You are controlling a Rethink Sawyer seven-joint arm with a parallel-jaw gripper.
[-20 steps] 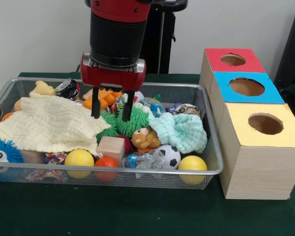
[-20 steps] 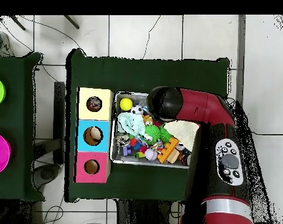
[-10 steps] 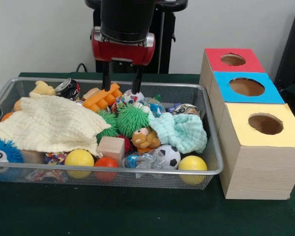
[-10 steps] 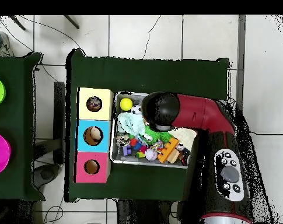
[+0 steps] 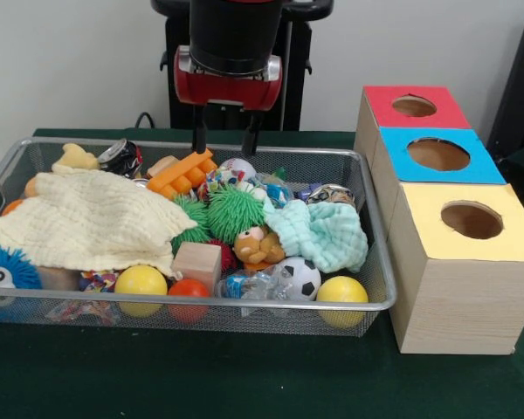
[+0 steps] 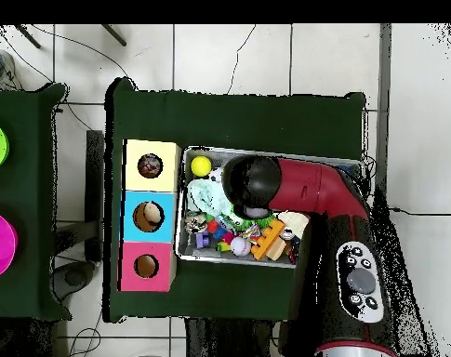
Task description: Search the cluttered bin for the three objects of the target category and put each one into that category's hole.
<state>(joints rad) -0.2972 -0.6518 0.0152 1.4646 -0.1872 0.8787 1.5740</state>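
My gripper hangs open and empty above the middle of the wire bin, over a green spiky ball. Around that lie a white baseball, an orange ridged toy, a mint cloth, a small bear figure, a soccer ball, a wooden cube and yellow balls. A cream cloth covers the bin's left part. In the overhead view the arm hides the gripper.
Three boxes stand beside the bin, with a hole in each top: red, blue, yellow. A blue spiky ball, a crushed can and an orange ball also lie in the bin. The overhead view shows the boxes left of the bin.
My gripper has risen a little higher above the clutter and shifted toward the bin's back, slightly right in the front view. It stays open with nothing in it; the toys look unmoved.
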